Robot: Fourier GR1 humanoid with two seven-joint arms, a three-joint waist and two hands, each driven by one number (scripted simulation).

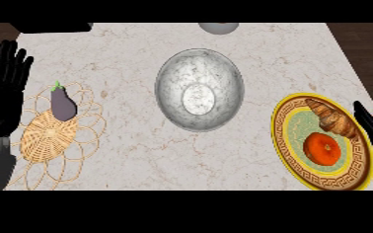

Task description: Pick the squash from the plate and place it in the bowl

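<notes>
At the far left edge, at about 9 o'clock, the left hand [13,86] stands with its black fingers straight and apart, pointing up; it holds nothing and touches nothing on the counter.

Just beside it, toward 8 o'clock, a woven wicker mat [53,138] lies flat on the marble counter [131,44]. A purple eggplant [62,103] with a small green stem rests on the upper part of this mat.

In the centre stands the bowl [199,89] — grey and marbled, with a pale round bottom. Nothing lies inside it. At 12 o'clock, at the counter's far edge, a small grey round object [218,27] shows only partly, and I cannot tell what it is.

At about 4 o'clock lies the plate [287,145], with a yellow rim and a dark patterned band. The squash [322,148] — round, orange-red — sits in the lower half of the plate, well apart from the bowl. A brown croissant [331,118] lies above it on the same plate, near the squash.

At the right edge, at 3 o'clock, only a small black part of the right hand [365,116] shows, just beside the plate's rim. Whether its fingers are apart or together, I cannot tell.
</notes>
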